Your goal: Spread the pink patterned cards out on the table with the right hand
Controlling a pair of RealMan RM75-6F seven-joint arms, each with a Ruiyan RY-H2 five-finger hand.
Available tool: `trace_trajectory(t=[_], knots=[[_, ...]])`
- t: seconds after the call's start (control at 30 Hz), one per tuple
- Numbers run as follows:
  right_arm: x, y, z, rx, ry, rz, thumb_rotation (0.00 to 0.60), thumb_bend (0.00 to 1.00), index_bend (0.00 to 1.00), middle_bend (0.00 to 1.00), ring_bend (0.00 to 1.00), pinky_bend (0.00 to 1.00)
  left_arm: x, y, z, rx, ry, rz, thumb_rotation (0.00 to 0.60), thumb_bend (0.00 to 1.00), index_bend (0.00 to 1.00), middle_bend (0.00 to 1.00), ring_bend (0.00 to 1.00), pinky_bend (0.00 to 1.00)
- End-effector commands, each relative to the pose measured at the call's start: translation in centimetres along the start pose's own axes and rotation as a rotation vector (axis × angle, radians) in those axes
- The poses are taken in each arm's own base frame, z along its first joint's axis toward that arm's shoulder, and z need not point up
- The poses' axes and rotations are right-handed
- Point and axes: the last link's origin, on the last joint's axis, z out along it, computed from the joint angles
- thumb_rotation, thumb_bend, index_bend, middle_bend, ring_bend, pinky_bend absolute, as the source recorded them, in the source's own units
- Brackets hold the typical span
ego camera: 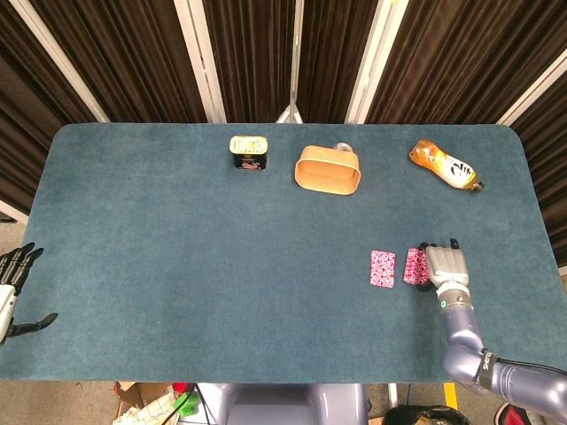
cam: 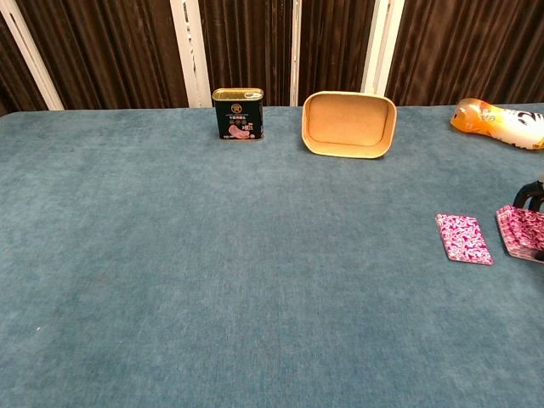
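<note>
One pink patterned card (ego camera: 383, 268) lies flat on the blue table (ego camera: 221, 257), also seen as the card (cam: 463, 238) in the chest view. Just to its right sits a small stack of pink cards (ego camera: 414, 266), the same stack (cam: 518, 231) showing at the chest view's right edge. My right hand (ego camera: 446, 265) lies over the stack's right part, its dark fingers (cam: 531, 189) curled down around the far edge. My left hand (ego camera: 13, 285) hangs open over the table's left edge, holding nothing.
Along the far side stand a green tin can (ego camera: 249, 151), a tan paper box (ego camera: 328, 170) tipped on its side, and an orange bottle (ego camera: 445, 165) lying down. The table's near edge runs well behind my right wrist.
</note>
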Motion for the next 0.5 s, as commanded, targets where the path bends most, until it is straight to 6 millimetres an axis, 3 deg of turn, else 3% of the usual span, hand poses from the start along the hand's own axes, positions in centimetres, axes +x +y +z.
trace_trajectory(t=[0.03,0.27,0.5], knots=[[0.5,-0.2,-0.2,0.009,0.016,0.015,0.600,0.25,0.48,0.46,0.45,0.00,0.0,0.0,0.0,-0.001,0.000,-0.001,0.600,0.02,0.00,0.00,0.00,0.00],[2.3,-1.2,-0.7,0.040,0.059,0.013,0.600,0.25,0.48,0.47,0.45,0.00,0.0,0.0,0.0,0.001,-0.002,-0.004,0.600,0.02,0.00,0.00,0.00,0.00],[4.3,-4.2,-1.7,0.090,0.090,-0.016,0.600,0.25,0.48,0.47,0.45,0.00,0.0,0.0,0.1,0.001,-0.006,-0.008,0.600,0.02,0.00,0.00,0.00,0.00]])
